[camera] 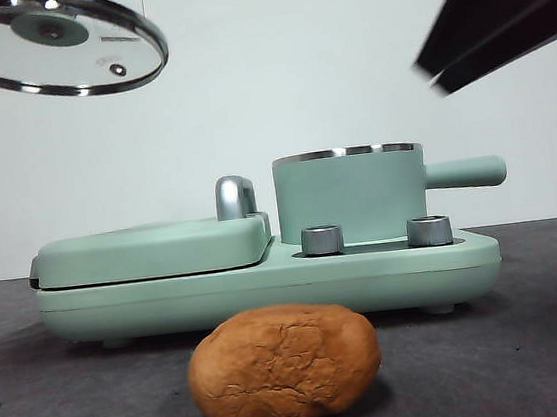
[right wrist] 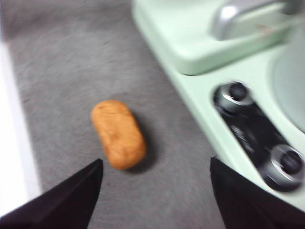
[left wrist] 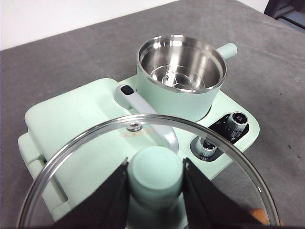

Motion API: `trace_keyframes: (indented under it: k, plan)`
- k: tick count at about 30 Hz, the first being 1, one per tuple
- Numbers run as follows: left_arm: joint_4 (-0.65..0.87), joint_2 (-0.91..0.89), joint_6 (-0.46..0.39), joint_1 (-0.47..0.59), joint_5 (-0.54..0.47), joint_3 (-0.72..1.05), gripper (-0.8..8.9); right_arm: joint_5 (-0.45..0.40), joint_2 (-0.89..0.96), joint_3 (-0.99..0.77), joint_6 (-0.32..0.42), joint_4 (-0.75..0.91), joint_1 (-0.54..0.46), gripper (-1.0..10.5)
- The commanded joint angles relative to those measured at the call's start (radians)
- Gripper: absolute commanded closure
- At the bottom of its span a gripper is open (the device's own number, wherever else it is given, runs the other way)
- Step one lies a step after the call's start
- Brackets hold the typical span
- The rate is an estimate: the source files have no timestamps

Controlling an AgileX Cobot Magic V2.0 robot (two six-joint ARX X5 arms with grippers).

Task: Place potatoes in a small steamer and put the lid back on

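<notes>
My left gripper (left wrist: 156, 183) pinches the mint-green knob (left wrist: 155, 172) of the glass lid (camera: 50, 43), holding it in the air above the flat grill cover (camera: 152, 249). The small steamer (camera: 351, 196) stands uncovered on the appliance base (camera: 268, 288), its steel bowl (left wrist: 180, 64) bare inside, its handle (camera: 466, 173) pointing sideways. My right gripper (right wrist: 155, 191) hangs above the grey desk (right wrist: 71, 62), jaws spread wide, holding nothing. The bread roll (camera: 284, 365) lies on the desk by the front edge, just before the base's two dials (camera: 322, 240).
</notes>
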State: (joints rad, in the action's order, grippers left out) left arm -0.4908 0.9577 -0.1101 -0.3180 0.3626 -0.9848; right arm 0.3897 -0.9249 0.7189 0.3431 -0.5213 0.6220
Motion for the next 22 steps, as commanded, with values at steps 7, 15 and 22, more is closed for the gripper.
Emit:
trace_keyframes:
  k: [7, 15, 22]
  plan:
    - [0.039, -0.007, 0.022, -0.002, 0.000, -0.016, 8.04, -0.005, -0.245, 0.016, 0.071, 0.146, 0.143, 5.8]
    - [0.036, -0.007, 0.022, -0.002, 0.000, -0.016, 8.04, -0.006, -0.416, 0.016, 0.084, 0.289, 0.193, 5.8]
    - [0.035, -0.007, 0.021, -0.002, -0.003, -0.016, 8.04, -0.005, -0.544, 0.016, 0.084, 0.343, 0.194, 5.8]
